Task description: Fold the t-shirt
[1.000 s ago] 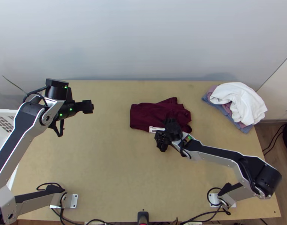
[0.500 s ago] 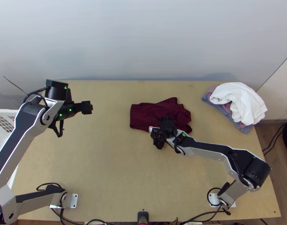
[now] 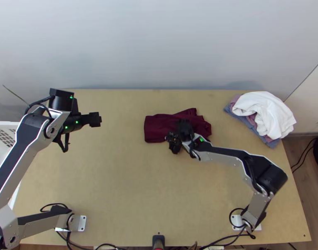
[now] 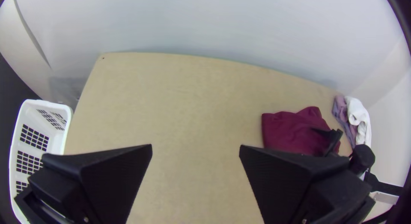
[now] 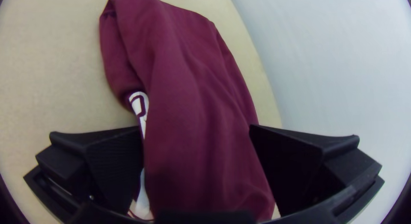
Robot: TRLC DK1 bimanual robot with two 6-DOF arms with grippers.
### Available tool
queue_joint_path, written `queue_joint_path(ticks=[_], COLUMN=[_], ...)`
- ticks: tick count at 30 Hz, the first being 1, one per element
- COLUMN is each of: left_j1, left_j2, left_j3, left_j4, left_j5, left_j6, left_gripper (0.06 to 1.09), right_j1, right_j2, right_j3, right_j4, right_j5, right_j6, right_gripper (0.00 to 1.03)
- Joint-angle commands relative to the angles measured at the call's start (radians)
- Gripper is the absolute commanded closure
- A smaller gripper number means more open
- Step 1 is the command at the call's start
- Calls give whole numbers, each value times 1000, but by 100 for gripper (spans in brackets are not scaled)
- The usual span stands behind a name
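Observation:
The maroon t-shirt (image 3: 159,127) lies as a compact folded bundle at the middle of the table, with white print at one edge in the right wrist view. Over its near edge in the top view is my right gripper (image 3: 174,143). Seen from the right wrist, the open fingers of this right gripper (image 5: 196,134) stand on either side of the maroon cloth (image 5: 188,100), not closed on it. My left gripper (image 3: 95,119) is above the table's left part, away from the shirt. In the left wrist view the left gripper (image 4: 195,149) is open with bare table between its fingers.
A pile of clothes with a white garment (image 3: 265,112) on top lies at the table's back right corner. Beyond the table's left edge stands a white basket (image 3: 5,125). A wall (image 3: 159,46) rises behind the back edge.
My right gripper has moved up the picture and slightly left, from below the shirt's near edge onto it. The left gripper has shifted very slightly left. The shirt has not visibly moved.

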Motion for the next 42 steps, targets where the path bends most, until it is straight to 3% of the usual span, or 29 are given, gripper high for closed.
queue_joint_path(ticks=[1,2,4,5,12,27,33,39,42], left_j1=[6,9,11,11,9,-14,-14,-14,-14], left_j2=[-10,-12,-12,-12,-7,-10,-42,-45,-52], left_j3=[-7,-10,-13,-13,-10,23,8,8,-3], left_j4=[1,1,1,1,22,19,2,-4,-13], left_j5=[-2,-2,-2,-2,0,0,0,0,0], left_j6=[11,14,20,22,22,13,11,8,0], left_gripper=[10,10,10,10,10,10,10,10,10], right_j1=[-44,-47,-47,-45,-42,-148,-304,-558,-716], right_j2=[110,122,137,146,126,-236,-435,-601,-664], right_j3=[117,127,138,141,95,48,-38,-43,-44], right_j4=[-40,-43,-43,-43,77,159,159,156,146], right_j5=[2,2,2,5,146,246,249,246,194], right_j6=[-17,-22,-43,-56,-56,55,102,127,138], right_gripper=[22,38,85,101,100,100,100,100,100])
